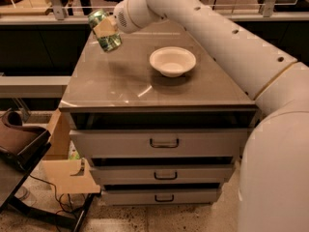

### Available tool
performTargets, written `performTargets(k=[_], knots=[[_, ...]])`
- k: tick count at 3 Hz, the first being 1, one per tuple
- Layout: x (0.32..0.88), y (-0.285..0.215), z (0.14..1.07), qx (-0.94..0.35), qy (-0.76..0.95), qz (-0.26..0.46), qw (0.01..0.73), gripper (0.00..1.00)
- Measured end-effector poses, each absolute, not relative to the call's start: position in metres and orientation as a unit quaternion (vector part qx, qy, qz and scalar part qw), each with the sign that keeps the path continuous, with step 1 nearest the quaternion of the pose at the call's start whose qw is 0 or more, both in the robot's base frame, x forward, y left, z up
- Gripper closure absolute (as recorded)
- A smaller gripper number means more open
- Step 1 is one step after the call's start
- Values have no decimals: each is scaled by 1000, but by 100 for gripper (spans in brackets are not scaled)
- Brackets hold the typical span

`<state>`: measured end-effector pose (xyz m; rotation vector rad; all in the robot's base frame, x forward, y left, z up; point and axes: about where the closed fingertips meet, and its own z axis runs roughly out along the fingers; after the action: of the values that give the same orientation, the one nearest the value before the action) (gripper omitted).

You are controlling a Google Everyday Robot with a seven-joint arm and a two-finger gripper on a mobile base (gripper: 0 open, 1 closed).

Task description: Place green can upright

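So the white arm's two-finger gripper is clamping the small shiny green metal can across its middle, hanging it over the far-left corner of the grey cabinet top, its long axis tilting slightly off vertical, left of the cream bowl.

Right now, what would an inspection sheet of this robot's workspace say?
Surface: grey cabinet top, glossy, with three drawers below.
Job's things: can, tilted, held over the top's back left corner, apparently not touching it.
Clutter: white bowl, upright, looks empty, right of the can and apart from it.
Claw: claw, shut on the can, at the end of the white arm.
Cables: dark cables on the floor, lower left.
Surroundings: cardboard beside the cabinet; brown object at far left.
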<state>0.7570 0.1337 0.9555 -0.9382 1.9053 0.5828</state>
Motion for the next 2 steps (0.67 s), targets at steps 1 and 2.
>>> performTargets(k=[1, 2], knots=[[747, 148, 952, -371, 748, 251, 490, 100], [742, 165, 939, -356, 725, 269, 524, 100]])
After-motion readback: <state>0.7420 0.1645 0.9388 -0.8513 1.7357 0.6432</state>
